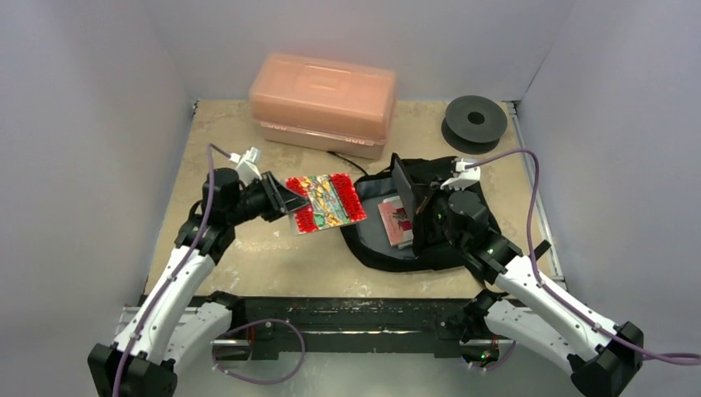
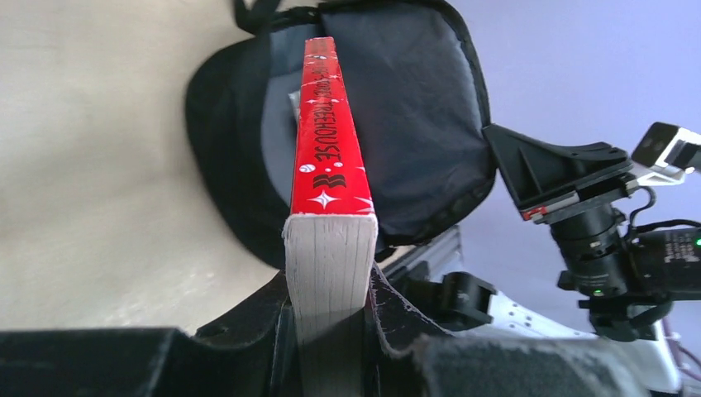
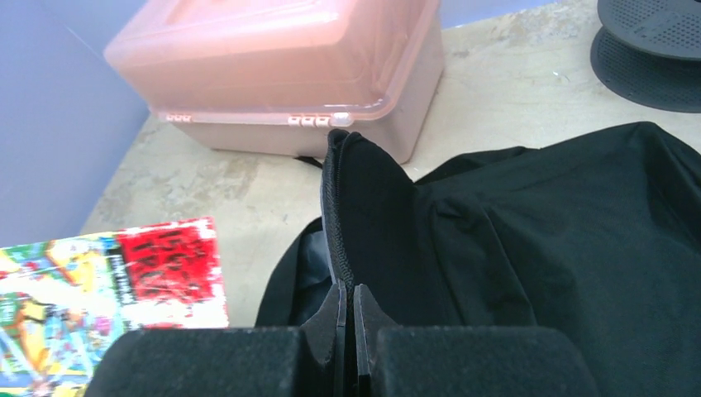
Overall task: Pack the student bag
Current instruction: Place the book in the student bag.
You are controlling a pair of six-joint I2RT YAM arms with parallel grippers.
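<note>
Black fabric is the weak spot: the right hand pinches tight the raised flap of the student bag, which lies toward the right edge of the desk, and that flap may slip free and fall shut as the left hand, clamped on the red book, pushes in.

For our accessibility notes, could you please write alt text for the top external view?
The left gripper holds a colourful red-edged book over the table beside an open black backpack, whose flap the right gripper pinches upright. A second book lies inside the backpack; an orange-pink plastic box and a black spool stand at the far edge.
</note>
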